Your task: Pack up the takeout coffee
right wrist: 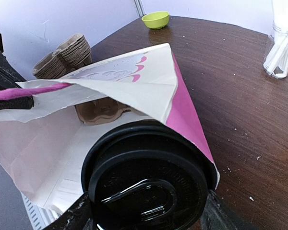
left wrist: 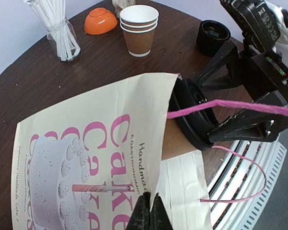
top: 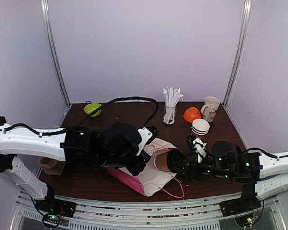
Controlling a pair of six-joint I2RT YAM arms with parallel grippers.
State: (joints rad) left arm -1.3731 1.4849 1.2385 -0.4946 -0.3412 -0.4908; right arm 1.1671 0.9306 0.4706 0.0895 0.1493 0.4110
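1. Holding the takeout coffee (right wrist: pixel 149 191) on its side, the right gripper (left wrist: pixel 207 106) has its jaws spread wide and clamped on the black lid end, 1 on each side.
2. The cup sits in the mouth of the paper bag (left wrist: pixel 86 143), its brown body partly inside and its lid facing right, toward the right arm.
3. The left gripper (left wrist: pixel 151 211) has its jaws pressed together, pinching the bag's upper lip and lifting the mouth open.
4. The cup looks light and thin-walled. A hard squeeze would likely dent it or pop the lid. Whether it is full cannot be told.
5. The stiffest hold is probably at the rolled rim under the lid, though smooth plastic may slip.
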